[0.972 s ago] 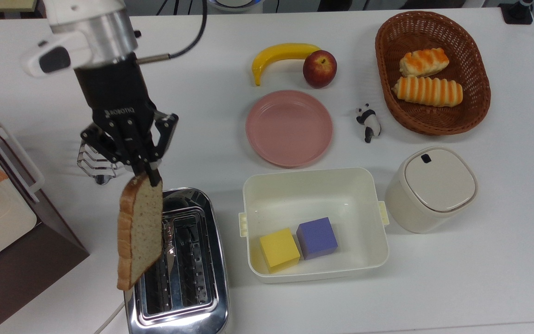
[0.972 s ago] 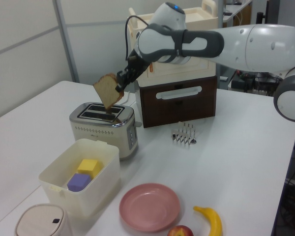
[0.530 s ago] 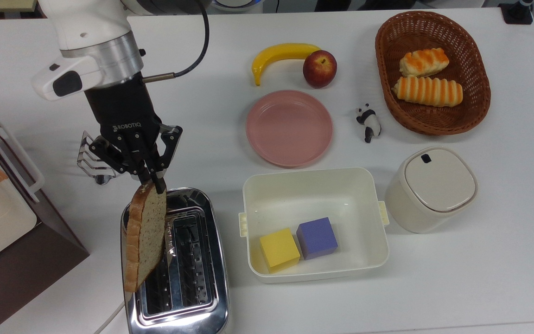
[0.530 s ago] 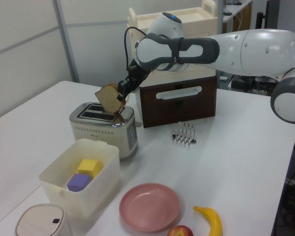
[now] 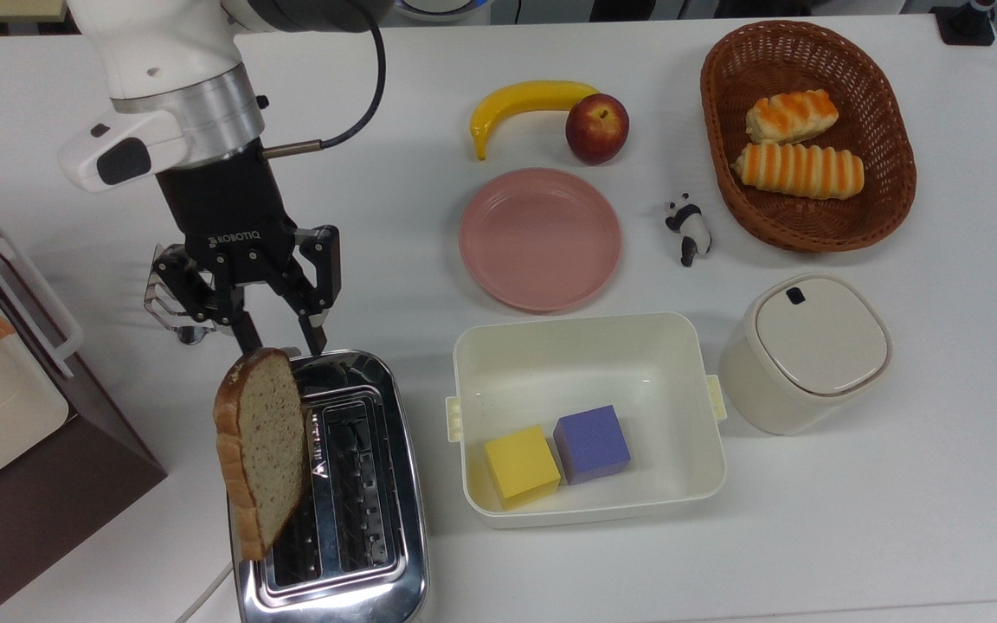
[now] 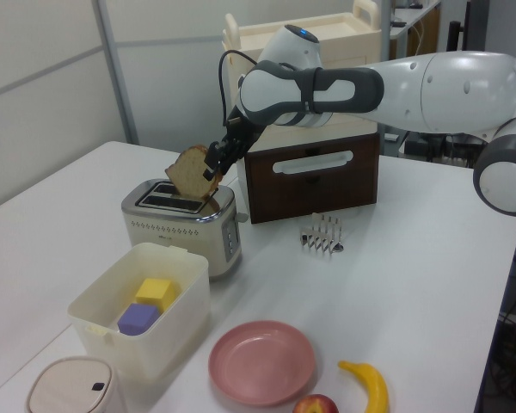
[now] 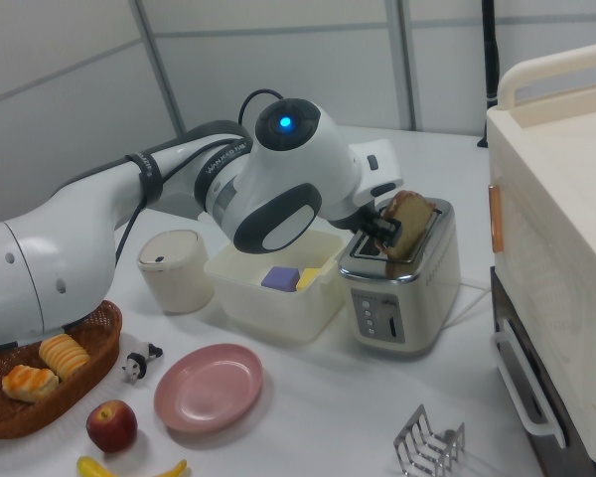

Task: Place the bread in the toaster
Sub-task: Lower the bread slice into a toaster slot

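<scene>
Arm reaches in from the top view's upper left, wrist angled down toward the toaster [image 5: 330, 484]. Tool [image 5: 280, 336] hangs just above the toaster's end, fingers spread apart with a clear gap, gripping nothing. Left view shows the forearm stretched across from the left view's right, elbow bent, tool [image 6: 217, 160] pointing down-left.

Bread [image 5: 260, 450] stands on edge, tilted, lower part in the toaster slot on the top view's left, rounded top still sticking well out. Its upper crust sits right by the tool fingertips; touching or just apart, cannot tell. In the left view the bread [image 6: 190, 173] leans over the toaster [image 6: 182, 224]; in the right view the bread [image 7: 405, 225] pokes up from the toaster [image 7: 401, 284], partly hidden behind the arm's wrist.

Toast rack [image 5: 171, 305] is mostly covered by the tool in the top view. Toaster's near end is cut off by the top view's bottom edge. Slot depth under the bread is not visible. All sits on the white bench [image 5: 897, 484].
</scene>
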Robot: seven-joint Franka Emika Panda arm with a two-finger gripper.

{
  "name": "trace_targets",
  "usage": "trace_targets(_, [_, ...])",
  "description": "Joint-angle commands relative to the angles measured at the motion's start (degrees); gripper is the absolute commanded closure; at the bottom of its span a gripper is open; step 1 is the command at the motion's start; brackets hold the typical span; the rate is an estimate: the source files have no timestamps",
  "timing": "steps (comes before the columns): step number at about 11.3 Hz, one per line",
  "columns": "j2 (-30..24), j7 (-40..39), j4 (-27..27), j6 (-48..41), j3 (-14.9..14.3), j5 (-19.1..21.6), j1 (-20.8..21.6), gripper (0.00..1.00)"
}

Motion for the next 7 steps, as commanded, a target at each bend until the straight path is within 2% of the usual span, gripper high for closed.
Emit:
trace_targets(1, [-2.12, -1.55, -2.09, 1.49, -0.3, 0.22, 0.09, 0.39])
trace_targets(5, [-2.47, -1.55, -2.0, 1.4, -0.48, -0.39, 0.09, 0.35])
trace_targets(6, [-3.17, -1.64, -2.18, 0.97, -0.48, -1.78, 0.0, 0.3])
trace_targets(7, [-3.96, -1.64, -2.18, -1.47, -0.48, -5.19, -0.09, 0.22])
